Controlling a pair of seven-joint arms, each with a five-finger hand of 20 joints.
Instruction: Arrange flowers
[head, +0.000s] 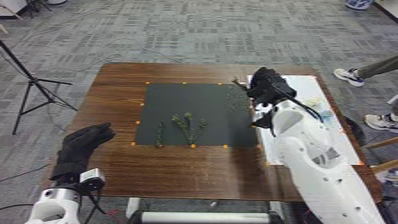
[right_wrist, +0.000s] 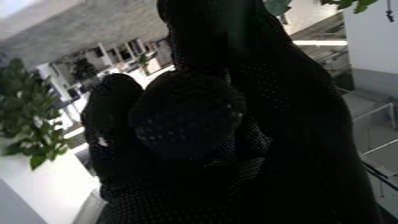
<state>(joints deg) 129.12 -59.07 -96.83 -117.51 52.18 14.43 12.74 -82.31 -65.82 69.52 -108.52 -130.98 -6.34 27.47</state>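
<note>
Above the border of the dark mat (head: 200, 107) and the white sheet (head: 306, 90), the right hand (head: 269, 90) is held with its fingers curled round a leafy sprig (right_wrist: 34, 117); the green leaves seen to either side of the fingers in the wrist view belong to plants in the room behind. How the stem is gripped is hidden by the glove. To the left of these fingers, and nearer the robot, a branching sprig (head: 188, 130) is laid on the mat, with a slender sprig (head: 160, 135) just beside it. Farther left, the left hand (head: 82, 145) is held over the tabletop (head: 178, 172), its fingers loosely extended and close together, pointed toward the mat, well apart from both sprigs.
</note>
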